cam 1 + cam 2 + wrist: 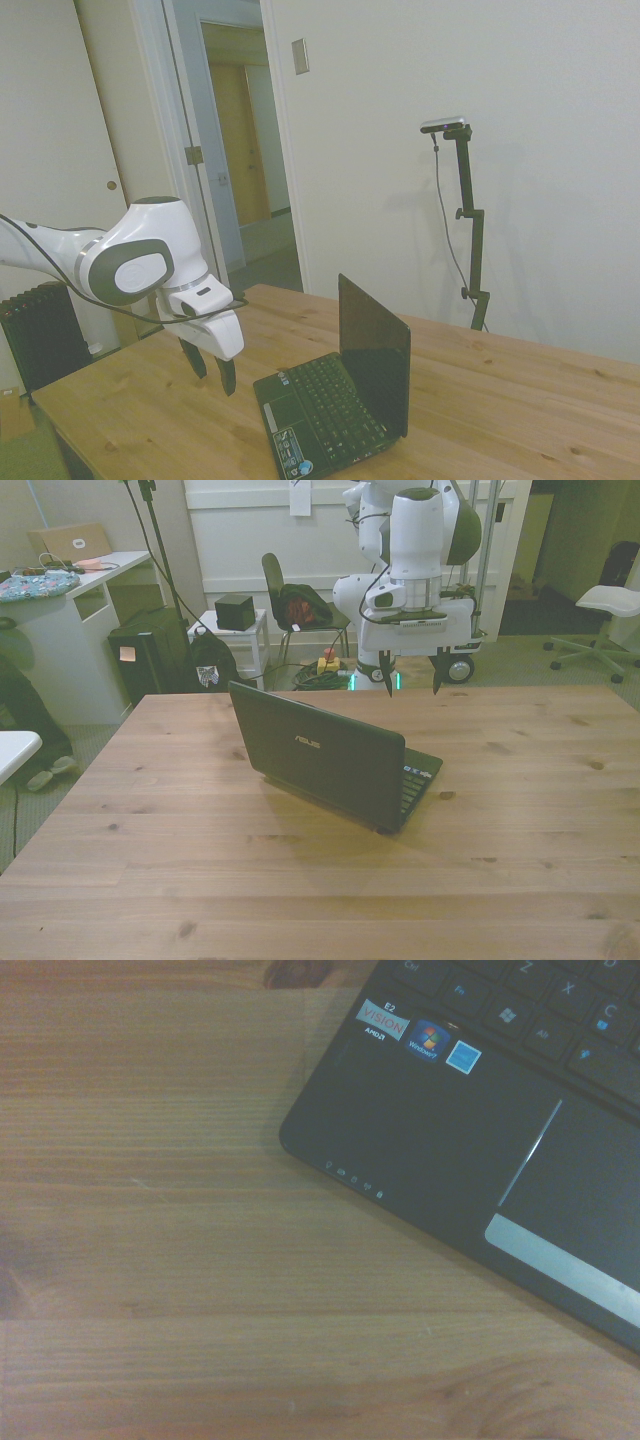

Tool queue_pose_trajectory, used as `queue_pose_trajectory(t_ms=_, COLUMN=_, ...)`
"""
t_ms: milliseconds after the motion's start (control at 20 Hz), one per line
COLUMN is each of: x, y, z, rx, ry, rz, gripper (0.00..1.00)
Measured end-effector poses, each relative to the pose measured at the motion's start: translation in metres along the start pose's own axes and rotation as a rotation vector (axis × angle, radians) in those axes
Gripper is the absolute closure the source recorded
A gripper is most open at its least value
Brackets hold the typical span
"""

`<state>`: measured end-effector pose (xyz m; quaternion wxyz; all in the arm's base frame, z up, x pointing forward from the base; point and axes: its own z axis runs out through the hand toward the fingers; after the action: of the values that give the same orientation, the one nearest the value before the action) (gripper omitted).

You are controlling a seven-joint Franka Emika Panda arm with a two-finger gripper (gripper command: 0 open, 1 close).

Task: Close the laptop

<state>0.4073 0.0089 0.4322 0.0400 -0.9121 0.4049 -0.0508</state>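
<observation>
We see the laptop (340, 400) standing open on the wooden tabletop (520, 810). Our end effector (411, 682) hovers just beside its palm rest, fingers spread, grasping nothing.

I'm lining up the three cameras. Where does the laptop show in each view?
Side view: the laptop stands open at bottom centre, screen upright.
Front view: centre of the picture, lid back facing the camera.
Wrist view: only a palm-rest corner, with stickers.
Shared landmark: the wooden table.
</observation>
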Motion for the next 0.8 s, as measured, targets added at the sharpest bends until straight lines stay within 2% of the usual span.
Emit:
queue_pose_trajectory(t_ms=200, x=0.013, y=0.002, z=-0.013, rx=0.002, ry=0.037, rz=0.01, gripper=0.0)
queue_pose_trajectory(t_ms=550, x=0.091, y=0.014, z=-0.109, rx=0.069, ry=0.103, rz=0.135, gripper=0.0)
queue_pose_trajectory(t_ms=800, x=0.158, y=0.015, z=-0.166, rx=0.08, ry=0.144, rz=0.206, gripper=0.0)
